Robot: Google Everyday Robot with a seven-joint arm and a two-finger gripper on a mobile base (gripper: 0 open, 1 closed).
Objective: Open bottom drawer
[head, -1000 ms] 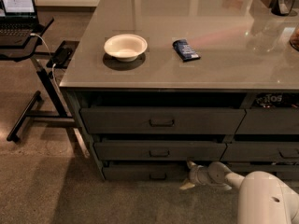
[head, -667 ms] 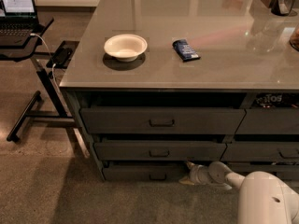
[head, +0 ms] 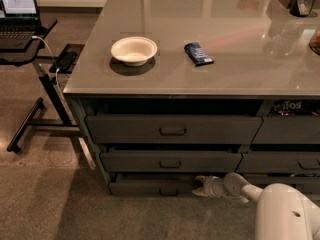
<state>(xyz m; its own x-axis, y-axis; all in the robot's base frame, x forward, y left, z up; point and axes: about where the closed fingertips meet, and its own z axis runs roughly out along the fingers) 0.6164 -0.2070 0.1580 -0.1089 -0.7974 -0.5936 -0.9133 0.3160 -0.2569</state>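
Note:
The bottom drawer (head: 145,186) is the lowest, slimmest dark grey front in the left column, near the floor. Its small dark handle (head: 168,191) sits at the centre. The front stands out a little from the cabinet. My gripper (head: 198,186) is at the end of the white arm (head: 280,209) that comes in from the lower right. It is low at the drawer's front, just right of the handle. The two taller drawers (head: 172,129) above stand slightly out too.
A white bowl (head: 133,50) and a blue packet (head: 198,53) lie on the grey counter (head: 240,44). A black laptop stand (head: 37,79) with a laptop (head: 17,9) is on the left over bare floor. The neighbouring drawer column (head: 287,131) is at right.
The gripper has stayed at the bottom drawer's front, shifting only slightly. The drawer has come out slightly. Nothing else has moved.

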